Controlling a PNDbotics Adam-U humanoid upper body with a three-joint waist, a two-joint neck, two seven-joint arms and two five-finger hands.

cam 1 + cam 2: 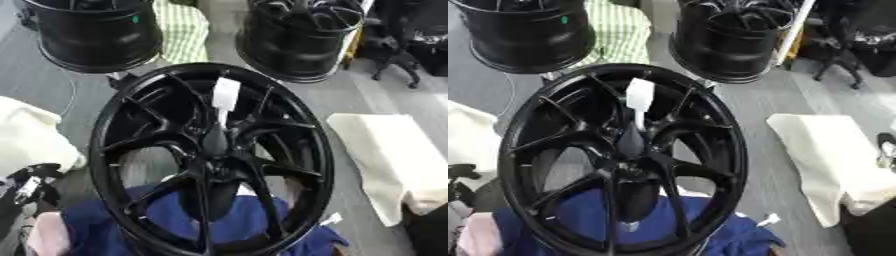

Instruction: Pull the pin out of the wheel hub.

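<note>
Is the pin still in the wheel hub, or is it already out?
Still in. The pin stands in the hub, its white top above the spokes; neither hand touches it.

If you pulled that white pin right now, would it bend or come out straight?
Probably straight: the pin looks like a stiff stem with a flat white top, standing up from the hub. Likely light, since it is thin beside the wheel. The flat top might feel slippery, though I can't be sure.
</note>
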